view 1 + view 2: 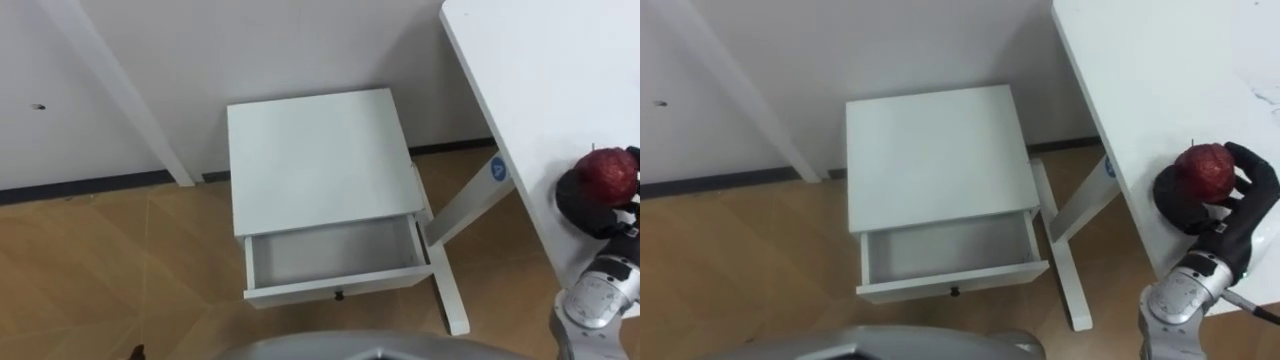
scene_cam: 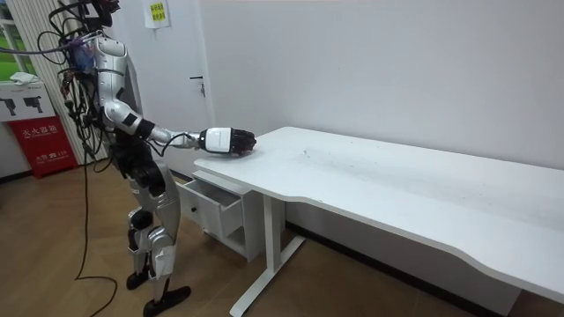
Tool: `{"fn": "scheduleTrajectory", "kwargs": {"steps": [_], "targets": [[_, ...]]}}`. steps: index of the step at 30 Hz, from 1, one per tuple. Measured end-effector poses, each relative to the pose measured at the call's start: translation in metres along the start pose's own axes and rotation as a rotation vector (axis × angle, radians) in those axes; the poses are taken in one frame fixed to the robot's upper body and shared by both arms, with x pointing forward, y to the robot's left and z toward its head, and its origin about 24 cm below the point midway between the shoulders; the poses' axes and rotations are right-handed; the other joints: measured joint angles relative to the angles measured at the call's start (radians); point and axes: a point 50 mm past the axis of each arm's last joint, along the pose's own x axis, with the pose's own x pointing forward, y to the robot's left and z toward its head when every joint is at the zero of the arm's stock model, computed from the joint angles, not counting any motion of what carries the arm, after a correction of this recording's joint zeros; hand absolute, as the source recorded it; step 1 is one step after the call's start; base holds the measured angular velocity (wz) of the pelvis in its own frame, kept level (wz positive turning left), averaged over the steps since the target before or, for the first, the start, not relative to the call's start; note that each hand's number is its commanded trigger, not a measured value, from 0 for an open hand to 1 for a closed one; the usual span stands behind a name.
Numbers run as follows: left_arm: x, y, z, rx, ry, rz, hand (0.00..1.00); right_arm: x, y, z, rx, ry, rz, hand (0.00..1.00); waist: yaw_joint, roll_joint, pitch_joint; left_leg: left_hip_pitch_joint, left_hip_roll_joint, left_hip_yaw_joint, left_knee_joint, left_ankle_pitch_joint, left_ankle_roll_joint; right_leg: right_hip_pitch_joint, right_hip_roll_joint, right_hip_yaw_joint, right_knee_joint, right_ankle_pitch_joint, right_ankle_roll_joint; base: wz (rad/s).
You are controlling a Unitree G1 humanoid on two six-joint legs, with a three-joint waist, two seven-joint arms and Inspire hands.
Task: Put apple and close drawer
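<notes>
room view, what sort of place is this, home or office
Likely an office or lab, not a home: long white desk, small drawer cabinet by it, red cabinet at the room view's left.

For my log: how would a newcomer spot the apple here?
Find the big white table right of the small cabinet with its open drawer. At the table's edge, the right hand curls round the apple: the only dark red round thing.
</notes>
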Motion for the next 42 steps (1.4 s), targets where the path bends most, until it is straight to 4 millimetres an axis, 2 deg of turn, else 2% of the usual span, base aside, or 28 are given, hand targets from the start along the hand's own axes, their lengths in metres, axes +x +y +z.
{"fn": "scheduleTrajectory", "kwargs": {"steps": [8,15,20,24,25,28,32,42], "targets": [[0.0,-0.002,0.0,0.01,0.002,-0.017,0.0,-0.001,0.008,0.006,0.008,-0.015,0.118,1.0,-0.002,0.0,-0.0005,-0.002,0.001,-0.001,0.0,0.0,0.0,-0.003,0.001,0.001,0.002,0.0,0.0,0.0],[0.0,-0.003,0.001,0.022,0.01,-0.052,0.0,-0.011,0.037,0.027,0.036,-0.086,0.357,1.0,0.012,0.005,-0.0035,-0.002,0.002,-0.007,0.0,0.0,0.0,-0.003,0.003,0.001,0.001,0.001,-0.001,0.0],[0.001,-0.006,0.003,0.041,-0.001,-0.078,0.0,-0.017,0.052,0.036,0.051,-0.114,0.5,1.0,0.023,0.008,-0.0002,-0.006,0.003,-0.006,0.002,0.0,0.0,-0.003,0.003,-0.001,0.002,0.001,-0.001,0.0],[0.003,-0.008,0.014,0.085,-0.037,-0.102,0.0,-0.032,0.072,0.048,0.021,-0.179,0.703,1.0,0.03,0.006,0.0021,-0.035,0.004,-0.005,0.005,0.0,-0.001,-0.02,0.003,-0.004,0.007,0.002,-0.002,0.02],[0.003,-0.009,0.016,0.104,-0.044,-0.11,0.0,-0.037,0.077,0.054,0.014,-0.207,0.765,1.0,0.031,0.006,0.0053,-0.04,0.004,-0.005,0.01,0.0,-0.001,-0.021,0.003,-0.007,0.006,0.002,-0.003,0.05],[0.003,-0.011,0.017,0.122,-0.047,-0.135,0.0,-0.047,0.087,0.061,0.009,-0.243,0.877,1.0,0.034,0.004,0.0045,-0.045,0.005,-0.006,0.013,0.0,-0.001,-0.02,0.003,-0.013,-0.001,0.002,-0.003,0.06],[0.003,-0.012,0.016,0.124,-0.044,-0.156,0.0,-0.052,0.091,0.06,-0.016,-0.242,0.953,1.0,0.054,0.004,0.0048,-0.048,0.006,-0.01,0.02,0.0,-0.001,-0.019,0.003,-0.02,-0.002,0.002,-0.003,0.07],[0.003,-0.013,0.015,0.134,-0.03,-0.164,0.0,-0.055,0.093,0.057,-0.063,-0.237,1.046,1.0,0.054,0.009,0.0067,-0.058,0.006,-0.022,0.022,0.0,-0.001,-0.018,0.003,-0.031,-0.004,0.002,-0.003,0.04]]}}
